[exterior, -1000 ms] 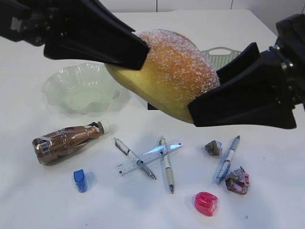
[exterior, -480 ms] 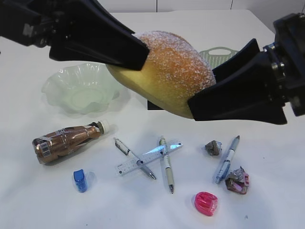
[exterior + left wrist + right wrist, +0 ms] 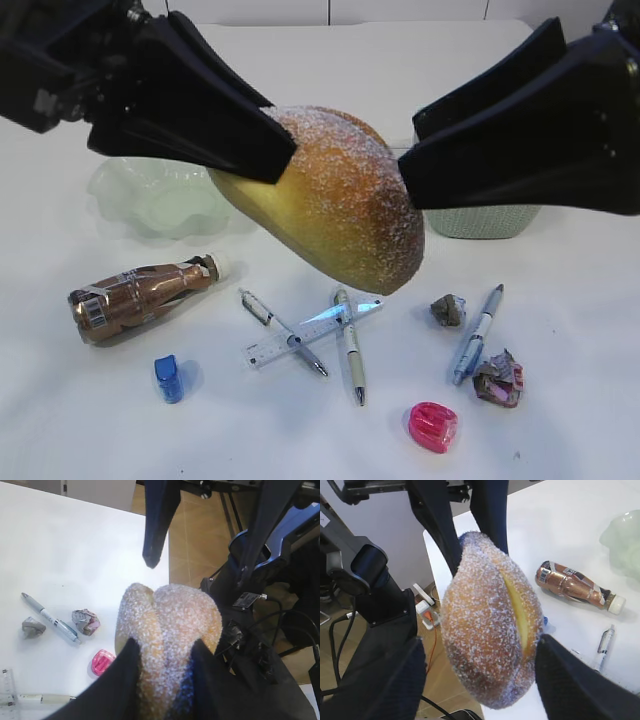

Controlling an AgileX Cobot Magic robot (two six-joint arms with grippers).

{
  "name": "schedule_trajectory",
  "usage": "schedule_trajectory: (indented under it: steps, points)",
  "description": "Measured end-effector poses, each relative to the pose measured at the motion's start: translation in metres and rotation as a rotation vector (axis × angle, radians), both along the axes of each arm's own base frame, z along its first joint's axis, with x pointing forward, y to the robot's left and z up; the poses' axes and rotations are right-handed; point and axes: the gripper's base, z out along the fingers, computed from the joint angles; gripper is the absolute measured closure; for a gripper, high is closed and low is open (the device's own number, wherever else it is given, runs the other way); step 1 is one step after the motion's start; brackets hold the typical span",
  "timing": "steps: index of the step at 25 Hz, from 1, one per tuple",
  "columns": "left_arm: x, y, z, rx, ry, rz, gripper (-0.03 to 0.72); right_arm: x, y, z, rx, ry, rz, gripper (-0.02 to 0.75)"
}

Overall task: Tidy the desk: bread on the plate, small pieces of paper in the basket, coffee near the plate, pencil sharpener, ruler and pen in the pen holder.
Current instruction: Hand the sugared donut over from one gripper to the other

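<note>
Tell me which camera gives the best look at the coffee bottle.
The exterior view: the coffee bottle lies on its side, seen whole from white cap to base, left of the pens. The right wrist view also shows it, whole and off to the right of the bread. The left wrist view does not show it.

You see the bread (image 3: 335, 215) and left gripper (image 3: 265, 150) hide the plate's (image 3: 130, 195) right side; the basket (image 3: 480, 222) sits mostly behind the right gripper (image 3: 415, 175).
</note>
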Motion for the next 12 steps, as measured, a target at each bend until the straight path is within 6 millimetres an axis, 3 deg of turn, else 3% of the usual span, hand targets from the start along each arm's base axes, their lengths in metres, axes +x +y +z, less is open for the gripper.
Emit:
schedule_trajectory:
  steps: [12]
  points:
    - [0.018, 0.003, -0.003, 0.038, -0.090, 0.179, 0.504, 0.002, 0.001, 0.029, 0.041, -0.092, -0.009, 0.203]
